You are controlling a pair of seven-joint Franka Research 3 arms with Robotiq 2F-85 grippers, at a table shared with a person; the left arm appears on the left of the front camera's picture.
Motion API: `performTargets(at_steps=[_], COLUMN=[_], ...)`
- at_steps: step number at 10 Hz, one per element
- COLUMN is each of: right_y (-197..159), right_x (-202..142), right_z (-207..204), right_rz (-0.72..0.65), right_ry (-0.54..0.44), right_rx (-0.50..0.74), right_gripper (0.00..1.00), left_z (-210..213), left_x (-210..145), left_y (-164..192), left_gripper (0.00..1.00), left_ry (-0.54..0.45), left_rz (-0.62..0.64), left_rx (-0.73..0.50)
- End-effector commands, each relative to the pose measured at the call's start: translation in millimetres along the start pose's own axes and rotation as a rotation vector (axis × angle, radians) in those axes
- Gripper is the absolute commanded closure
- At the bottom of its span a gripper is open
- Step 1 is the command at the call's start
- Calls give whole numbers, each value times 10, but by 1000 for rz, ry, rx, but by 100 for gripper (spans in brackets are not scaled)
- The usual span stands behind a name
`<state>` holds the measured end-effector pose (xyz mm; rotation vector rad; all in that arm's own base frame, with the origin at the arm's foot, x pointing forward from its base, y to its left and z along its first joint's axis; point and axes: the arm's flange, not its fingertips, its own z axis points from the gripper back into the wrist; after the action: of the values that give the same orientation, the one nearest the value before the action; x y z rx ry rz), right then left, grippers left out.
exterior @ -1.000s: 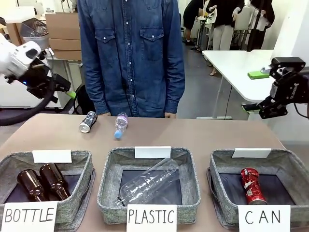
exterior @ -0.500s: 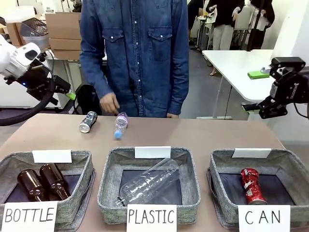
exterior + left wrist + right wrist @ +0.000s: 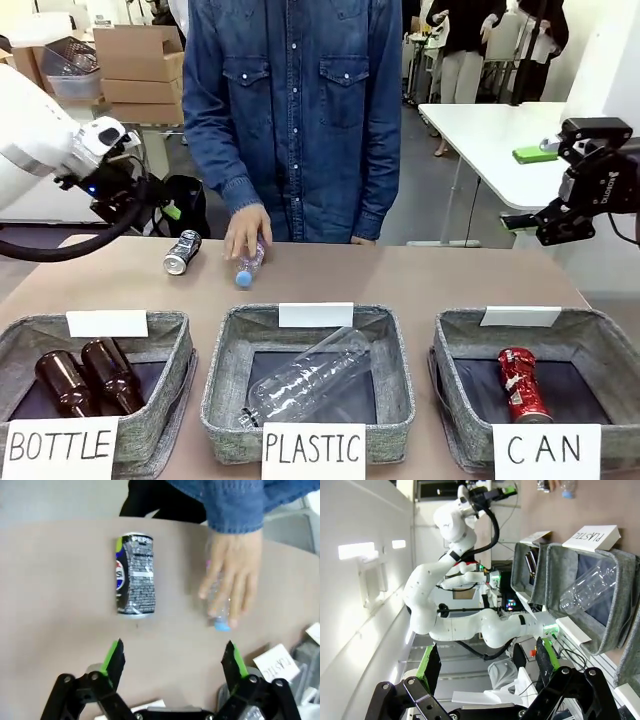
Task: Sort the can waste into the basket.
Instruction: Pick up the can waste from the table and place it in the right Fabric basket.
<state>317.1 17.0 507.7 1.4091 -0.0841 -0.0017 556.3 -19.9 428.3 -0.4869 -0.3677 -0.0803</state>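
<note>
Front view shows you the red can [image 3: 522,385] lying in the CAN basket [image 3: 602,338] at 4 o'clock. Farther off, at 10 o'clock, the dark can [image 3: 182,251] lies on the tabletop [image 3: 420,280], just beside a person's hand [image 3: 245,232] resting on a small bottle [image 3: 245,272]. The left claw [image 3: 173,652] hangs spread wide near that can. The right claw [image 3: 485,652] gapes empty too.

Small dark metal can [image 3: 135,575] on tan tabletop [image 3: 420,275]: black-grey speckled print, red-white-blue roundel, lime stripe down one side, silver ends. Dented red metal can [image 3: 523,385]: red, small white markings. Grey woven fabric basket [image 3: 600,345] signed CAN: dark floor, white paper sign, black hand lettering. Brown glass bottles [image 3: 85,378]: dark glossy amber. Small clear plastic bottle [image 3: 246,265]: blue cap. Person's shirt [image 3: 295,110]: mid-blue denim. Left gripper [image 3: 173,647], right gripper [image 3: 486,647]: black, green pads.
</note>
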Motion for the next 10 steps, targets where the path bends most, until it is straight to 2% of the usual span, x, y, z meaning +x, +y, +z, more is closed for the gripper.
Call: performTargets(at_steps=[1, 3, 4, 5, 7, 8, 10], right_y=[35, 35, 35, 35, 35, 35, 35], right_x=[-5, -5, -5, -5, -5, -5, -5], right_z=[12, 12, 12, 12, 12, 12, 12], right_rz=[-3, -3, -3, -3, -3, -3, -3], right_ry=[7, 7, 7, 7, 7, 7, 7], right_rx=[-1, -1, -1, -1, -1, -1, -1], right_gripper=[0, 0, 0, 0, 0, 0, 0], left_z=[774, 1174, 1320, 1368, 1318, 1498, 1436], left_x=[-301, -652, -823, -920, -876, -969, -966], left_y=[393, 794, 942, 994, 974, 1057, 1048], left_gripper=[0, 0, 0, 0, 0, 0, 0], left_ry=[-56, -76, -105, -140, -175, -133, -141], left_rz=[28, 62, 62, 77, 123, 95, 112], left_rx=[-100, -201, -318, -339, -340, -313, -333])
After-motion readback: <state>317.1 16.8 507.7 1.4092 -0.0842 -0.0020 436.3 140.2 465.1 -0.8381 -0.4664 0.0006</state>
